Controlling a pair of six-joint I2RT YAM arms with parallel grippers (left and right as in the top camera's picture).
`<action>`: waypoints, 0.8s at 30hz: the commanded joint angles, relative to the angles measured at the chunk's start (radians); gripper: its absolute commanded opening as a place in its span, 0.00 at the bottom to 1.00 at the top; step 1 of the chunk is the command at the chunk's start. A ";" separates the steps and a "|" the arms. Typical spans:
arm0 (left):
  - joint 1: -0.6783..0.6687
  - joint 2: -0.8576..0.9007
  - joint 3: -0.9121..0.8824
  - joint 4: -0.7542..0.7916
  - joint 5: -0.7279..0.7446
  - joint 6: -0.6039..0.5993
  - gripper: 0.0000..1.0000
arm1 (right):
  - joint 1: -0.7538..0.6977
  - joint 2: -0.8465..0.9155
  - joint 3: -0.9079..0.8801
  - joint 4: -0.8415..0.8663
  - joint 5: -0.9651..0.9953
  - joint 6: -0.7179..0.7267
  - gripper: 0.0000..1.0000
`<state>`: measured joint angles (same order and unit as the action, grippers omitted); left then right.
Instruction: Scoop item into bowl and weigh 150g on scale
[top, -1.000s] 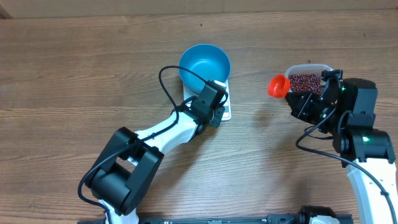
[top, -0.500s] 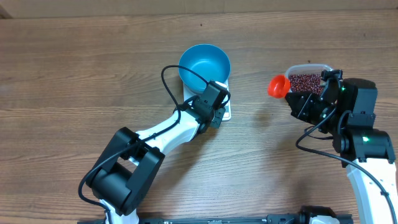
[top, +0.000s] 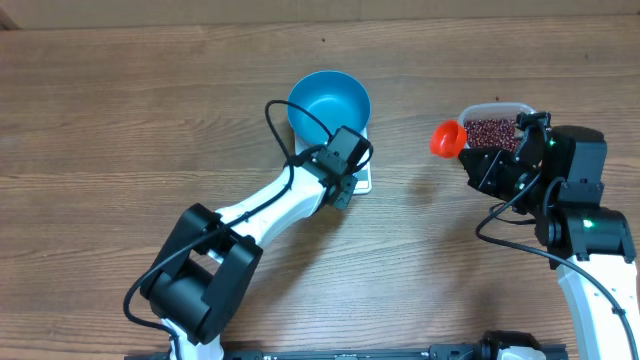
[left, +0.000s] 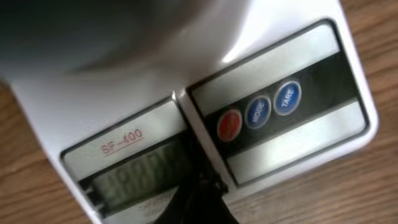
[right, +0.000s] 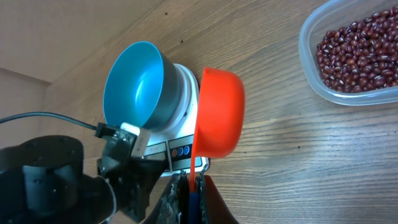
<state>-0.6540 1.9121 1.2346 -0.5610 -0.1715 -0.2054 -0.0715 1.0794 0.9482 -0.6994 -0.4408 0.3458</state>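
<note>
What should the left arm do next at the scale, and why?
Probably lift the left gripper off the scale. Its shut tip sits at the panel between display and buttons, the blue bowl on the platform is empty, and the right gripper holds the orange scoop ready beside the beans.

The scale's (top: 363, 177) near edge is blocked: the left gripper (top: 343, 184), jaws together, sits at its display, and the left arm (top: 268, 212) slants away to the scale's near-left. The bowl (top: 329, 103) covers the scale's far part. Right of the scale, bare table (top: 120, 120) runs open up to the scoop (top: 448, 138) in the right gripper (top: 487, 163), with the tub (top: 495, 127) beyond. Left of and beyond the scale, the way is open.
</note>
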 joint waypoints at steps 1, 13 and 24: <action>0.005 -0.055 0.125 -0.099 0.090 0.037 0.04 | -0.002 -0.002 0.022 0.005 0.003 -0.007 0.04; 0.006 -0.332 0.359 -0.322 0.191 0.098 0.04 | -0.002 -0.002 0.022 -0.126 0.040 -0.067 0.04; 0.066 -0.441 0.359 -0.472 0.200 0.089 0.04 | -0.002 -0.004 0.022 -0.208 0.037 -0.066 0.04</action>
<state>-0.6369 1.5318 1.5829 -1.0012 0.0154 -0.1200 -0.0715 1.0794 0.9482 -0.9089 -0.4103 0.2871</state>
